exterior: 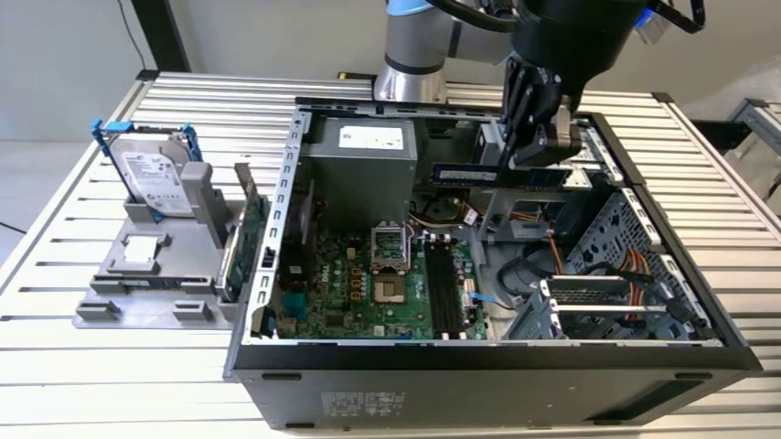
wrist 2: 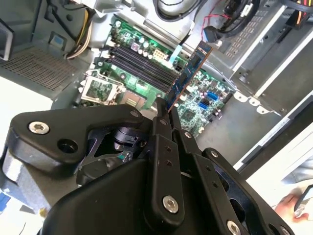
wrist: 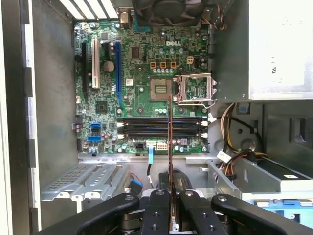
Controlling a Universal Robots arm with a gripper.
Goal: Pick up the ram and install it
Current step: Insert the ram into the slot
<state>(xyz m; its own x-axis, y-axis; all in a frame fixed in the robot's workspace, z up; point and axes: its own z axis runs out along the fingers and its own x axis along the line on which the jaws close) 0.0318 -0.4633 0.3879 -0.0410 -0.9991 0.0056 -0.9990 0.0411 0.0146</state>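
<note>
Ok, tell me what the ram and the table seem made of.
Ram: rigid circuit board, probably fibreglass laminate, matte dark blue-green with small mounted chips and a coppery edge. Table: likely aluminium, pale satin grey, ribbed in long extruded-looking slats.

a robotics lab: open computer case (exterior: 488, 389) on a slatted aluminium table (exterior: 123, 370).

Bright, even light covers the motherboard (wrist: 146, 88) in the first wrist view, while the power supply (wrist: 279, 44) beside it glares white and the gripper (wrist: 170, 198) before it looks flat black.
</note>
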